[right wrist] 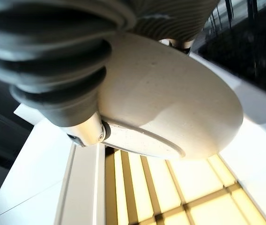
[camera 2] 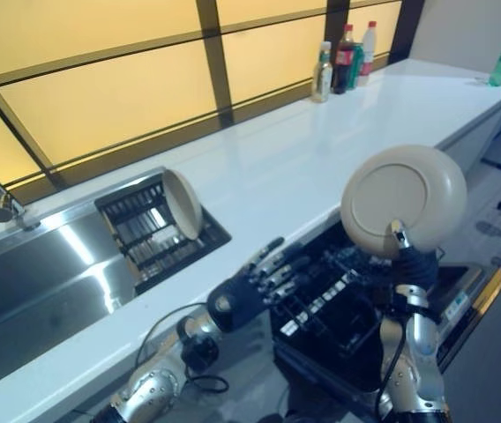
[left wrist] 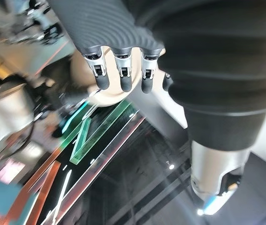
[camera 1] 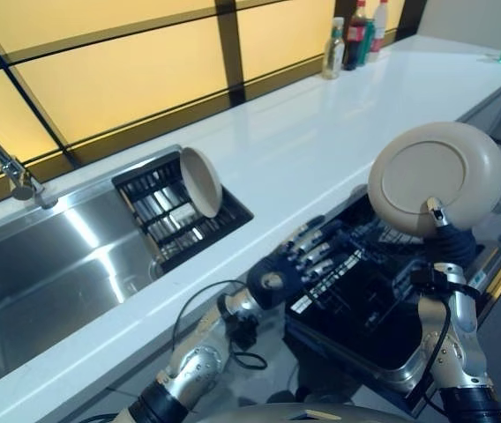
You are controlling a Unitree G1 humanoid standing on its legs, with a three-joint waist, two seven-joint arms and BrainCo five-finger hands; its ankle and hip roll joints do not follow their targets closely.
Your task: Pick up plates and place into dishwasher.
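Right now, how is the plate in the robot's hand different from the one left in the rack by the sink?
The held plate is up in the air, pinched at its lower edge by the right hand, over the open dishwasher; the rack plate stands on edge, leaning in the dark drying rack, with no hand on it. The held plate shows its underside to the camera; the rack plate shows mostly its rim. Both are round and beige.
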